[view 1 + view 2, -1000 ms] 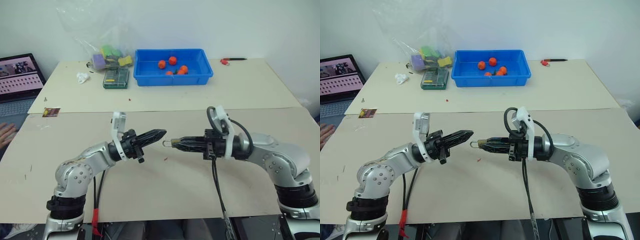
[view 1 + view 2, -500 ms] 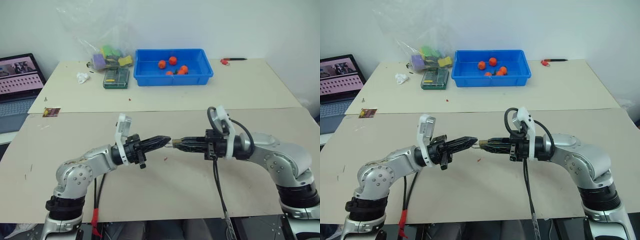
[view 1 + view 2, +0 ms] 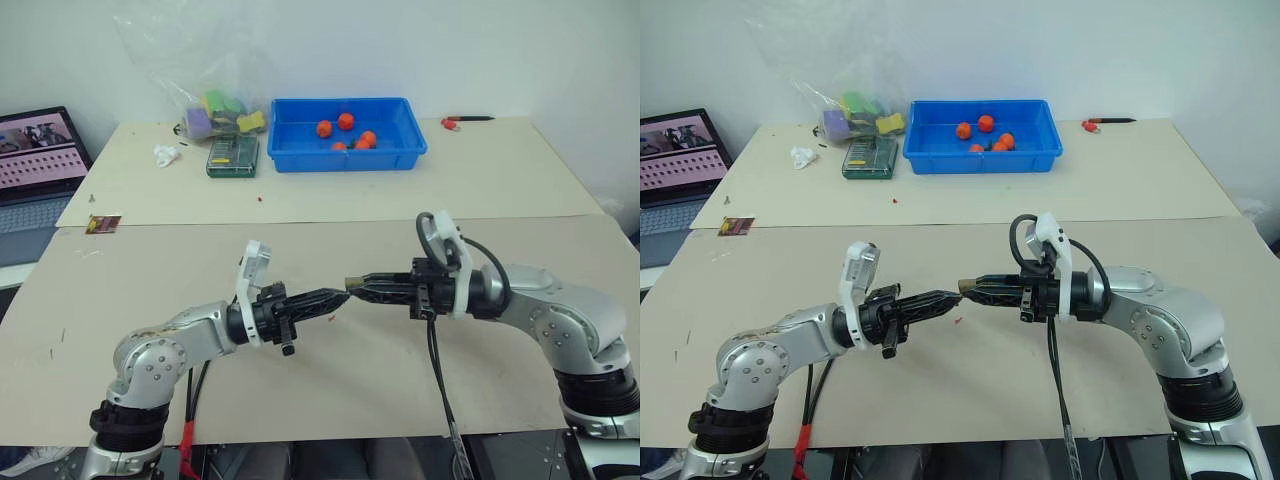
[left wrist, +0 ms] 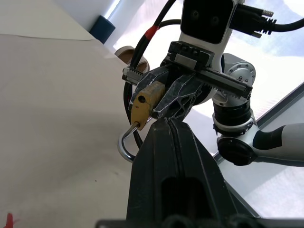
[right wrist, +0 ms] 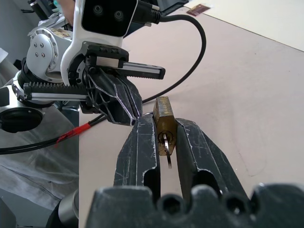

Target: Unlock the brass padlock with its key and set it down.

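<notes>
Left tool [image 3: 340,296], closed, has reached the brass padlock [image 5: 164,124] gripped by right tool [image 3: 352,287]; shackle half-hidden.

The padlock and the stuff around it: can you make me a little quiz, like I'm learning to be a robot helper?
1. True or false: the padlock is lying flat on the table.
2. What is inside the blue bin? A: orange balls. B: a bunch of keys. C: a laptop.
3. Fill in the gap: the left gripper has its fingers ____ (open or shut).

Key:
1. False. The right gripper holds it up in the air, pinched between its two fingers.
2. A. The orange balls are in the bin.
3. Shut.
</notes>
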